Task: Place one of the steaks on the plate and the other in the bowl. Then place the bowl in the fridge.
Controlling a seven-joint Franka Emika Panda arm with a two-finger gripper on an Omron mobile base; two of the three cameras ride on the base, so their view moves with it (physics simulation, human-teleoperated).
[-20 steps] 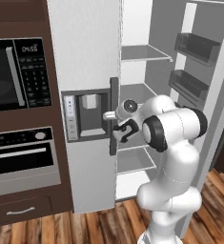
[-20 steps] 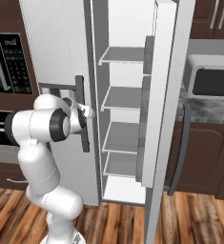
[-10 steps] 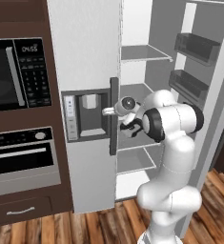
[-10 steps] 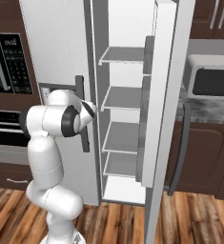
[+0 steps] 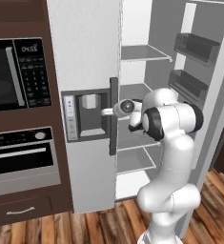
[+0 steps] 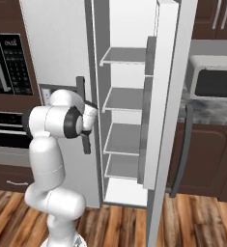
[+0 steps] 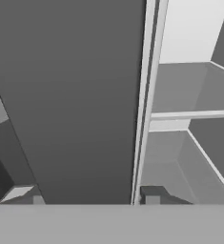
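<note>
While fridge (image 5: pixel 85 57) unchanged, end effector (image 7: pixel 87 195) narrowed, straddling handle (image 5: pixel 113 116).

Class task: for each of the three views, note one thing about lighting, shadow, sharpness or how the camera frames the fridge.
Left base view: even, flat light, no glare on the fridge, whose handle casts little shadow. Right base view: sharp throughout, shelves softly shaded towards the back. Hand view: so close that the handle is a smooth dark gradient without detail, the shelves brighter at right.
</note>
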